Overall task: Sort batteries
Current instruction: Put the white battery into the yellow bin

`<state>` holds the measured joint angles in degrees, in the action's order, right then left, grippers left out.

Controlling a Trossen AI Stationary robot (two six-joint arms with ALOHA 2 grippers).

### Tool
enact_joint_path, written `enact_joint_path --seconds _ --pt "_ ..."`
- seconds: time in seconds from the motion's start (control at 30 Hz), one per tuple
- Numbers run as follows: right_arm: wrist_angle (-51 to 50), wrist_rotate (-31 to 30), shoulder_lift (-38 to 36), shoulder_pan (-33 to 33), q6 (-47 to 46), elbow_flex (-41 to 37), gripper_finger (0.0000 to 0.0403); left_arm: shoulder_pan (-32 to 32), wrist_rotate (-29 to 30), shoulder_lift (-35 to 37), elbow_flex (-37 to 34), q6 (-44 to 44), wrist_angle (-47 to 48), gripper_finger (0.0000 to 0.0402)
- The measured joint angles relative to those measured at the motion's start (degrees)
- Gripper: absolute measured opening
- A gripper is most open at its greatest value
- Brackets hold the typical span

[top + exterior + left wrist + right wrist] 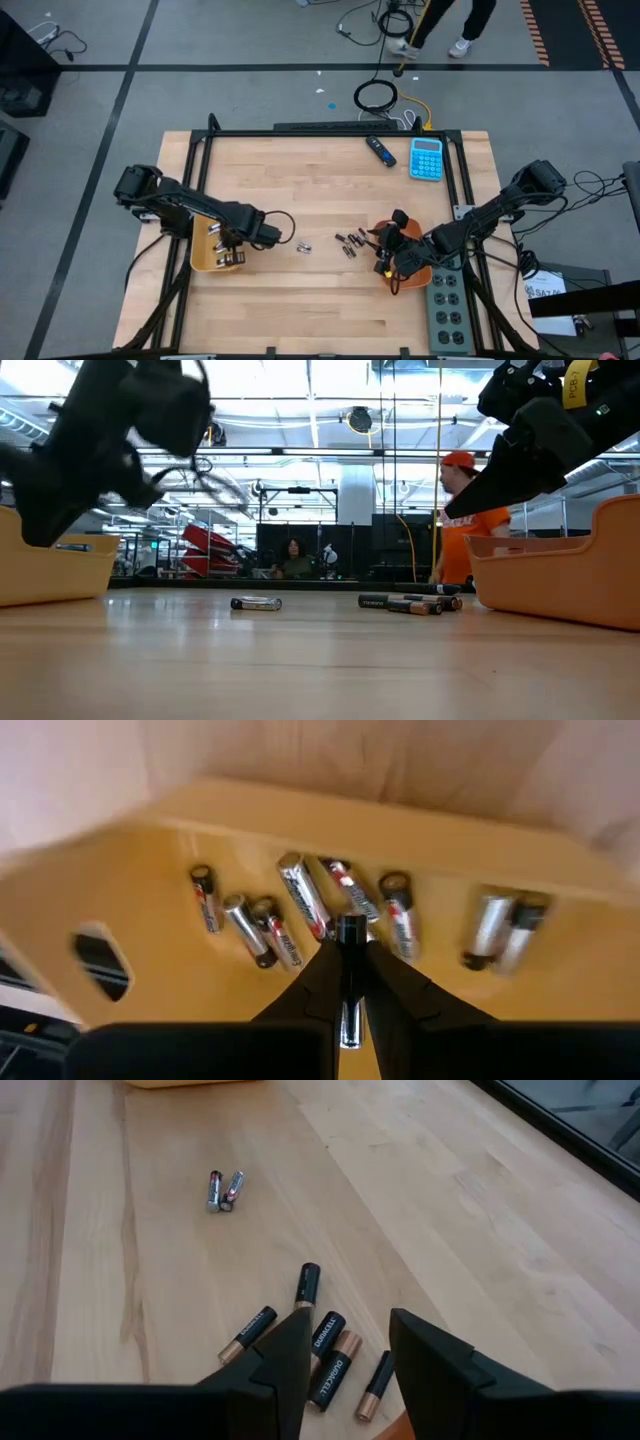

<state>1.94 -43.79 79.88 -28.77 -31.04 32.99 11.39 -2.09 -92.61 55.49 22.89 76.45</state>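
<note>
Silver battery (350,982) pinched lengthwise in left end effector (350,970), right end effector (345,1342) spread.

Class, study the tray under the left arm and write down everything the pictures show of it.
The shallow yellow-tan tray sits on the wooden table at its left side. It looks like smooth moulded plastic with raised walls and a slot-like opening in one wall. Inside lie several shiny silver batteries with red-and-black labels, loose and at mixed angles on its floor. The left gripper hangs over it, shut on one upright battery.
</note>
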Motion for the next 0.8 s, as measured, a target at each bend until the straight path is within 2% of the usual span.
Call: enact_joint_path --seconds 0.3,0.43,0.53,0.6,0.8 --pt "0.0 -0.2 0.0 0.4 0.2 0.0 0.0130 -1.0 1.5 0.2 -8.3 -8.0 -13.3 0.0038" --pt "0.1 -0.2 0.0 0.7 0.2 0.0 0.0130 -1.8 5.7 0.2 -8.9 -12.9 -18.4 0.0039" --pt "0.3 -0.2 0.0 0.7 0.4 0.0 0.0130 -2.8 13.7 -0.1 -8.7 -14.8 -20.2 0.0039" --pt "0.4 -0.2 0.0 0.7 0.6 0.0 0.0130 -3.4 16.6 -0.1 -8.8 -16.1 -20.4 0.0039" --pt "0.2 -0.2 0.0 0.7 0.7 0.0 0.0130 -5.2 21.5 -0.1 -8.8 -20.5 -21.0 0.0039"
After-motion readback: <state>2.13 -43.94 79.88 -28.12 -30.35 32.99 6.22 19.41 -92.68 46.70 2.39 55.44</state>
